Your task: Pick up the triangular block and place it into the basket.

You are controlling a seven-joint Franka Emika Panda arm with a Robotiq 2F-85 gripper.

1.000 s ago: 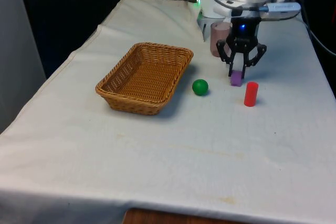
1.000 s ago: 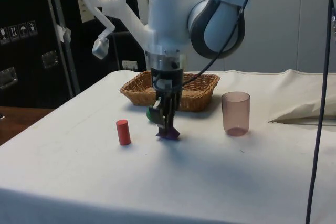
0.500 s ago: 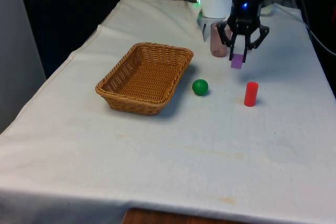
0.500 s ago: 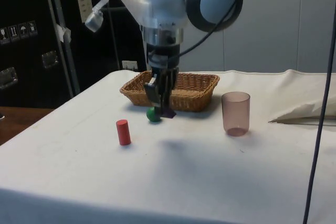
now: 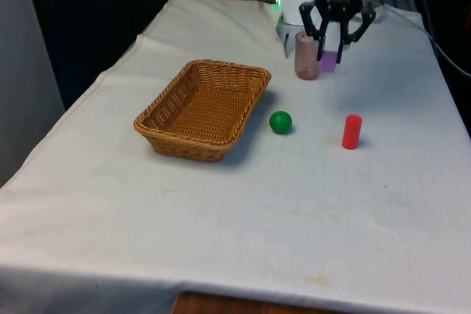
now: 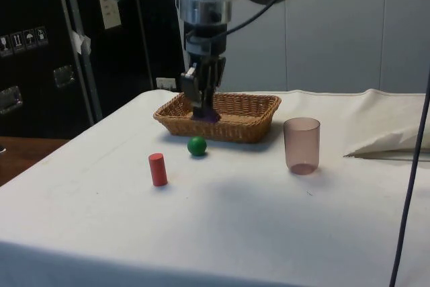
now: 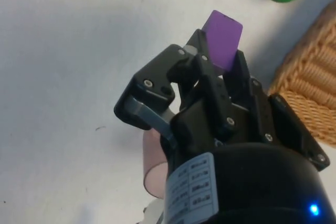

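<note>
Gripper (image 5: pixel 329 55) rose w/ purple block (image 7: pixel 223 39); fingertips visible.

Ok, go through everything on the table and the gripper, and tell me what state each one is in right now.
gripper: shut on the purple block, raised above the table
purple block: held off the cloth, not yet over the basket
basket: upright, nothing in it
green ball: resting on the cloth beside the basket
red cylinder: standing upright
pink cup: upright, empty
</note>
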